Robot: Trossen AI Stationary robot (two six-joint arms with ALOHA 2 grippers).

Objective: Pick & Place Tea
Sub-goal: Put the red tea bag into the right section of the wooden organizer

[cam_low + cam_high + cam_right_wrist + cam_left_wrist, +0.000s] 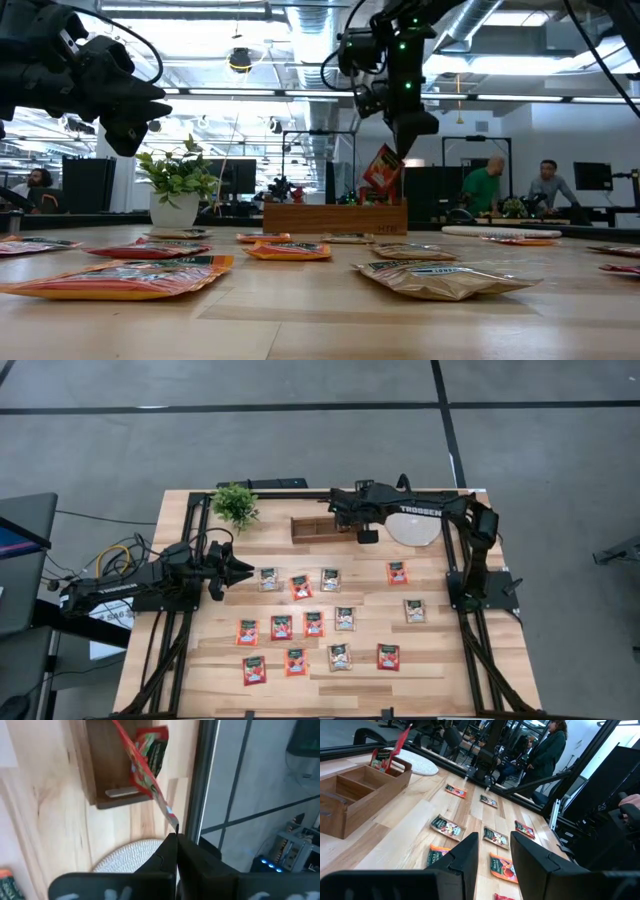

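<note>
Several tea sachets lie flat on the table, some red-orange, some pale grey-white. The brown wooden tray stands near the far edge. My right gripper is above the tray's right end, shut on a red-orange sachet. Another red sachet stands in that end compartment. My left gripper hovers open over the table's left side, just left of the sachets. My right gripper pinches the red-orange sachet by one corner between its two shut fingers, coming from above and pointing down. The sachet hangs tilted below the fingers over the tray's right end compartment. Whether its lower edge touches the tray, I cannot tell.
A potted green plant stands left of the tray. A round pale disc lies right of it. People are in the room beyond the far edge. Bare wood shows along the near edge.
</note>
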